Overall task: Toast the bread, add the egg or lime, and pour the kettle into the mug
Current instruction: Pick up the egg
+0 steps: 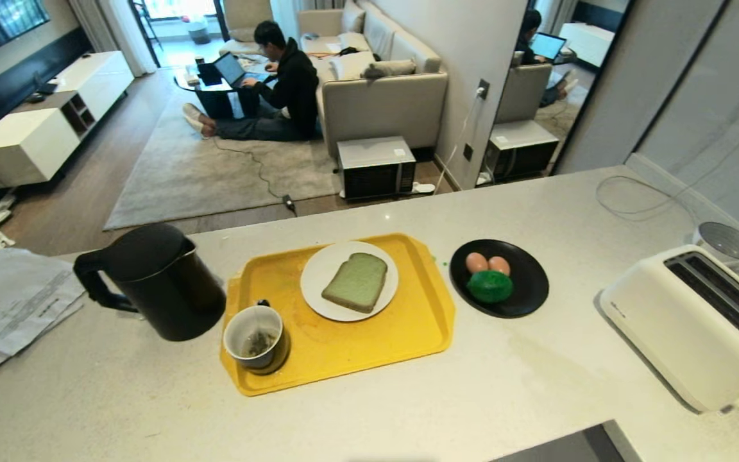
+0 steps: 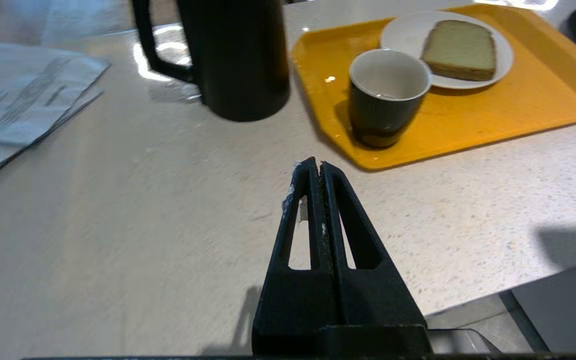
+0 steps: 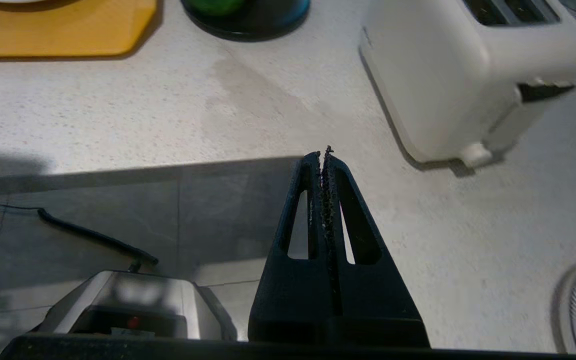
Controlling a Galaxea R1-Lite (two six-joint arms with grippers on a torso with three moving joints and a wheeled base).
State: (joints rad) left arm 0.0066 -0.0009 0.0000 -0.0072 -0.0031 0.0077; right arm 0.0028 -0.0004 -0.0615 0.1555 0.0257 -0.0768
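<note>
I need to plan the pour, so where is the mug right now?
In the head view the mug stands at the near left corner of the yellow tray, right beside the black kettle.

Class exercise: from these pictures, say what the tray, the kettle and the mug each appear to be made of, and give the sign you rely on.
Tray: probably moulded plastic; uniform yellow, rounded raised rim, soft sheen.
Kettle: matte black outside, barely reflecting; metal or plastic beneath cannot be told.
Mug: likely glazed ceramic; glossy dark outside, white inside.

Green bread (image 1: 355, 282) lies flat beside the mug (image 1: 256, 338); black kettle (image 1: 159, 281) stands upright; lime (image 1: 490, 286) touches two eggs.
</note>
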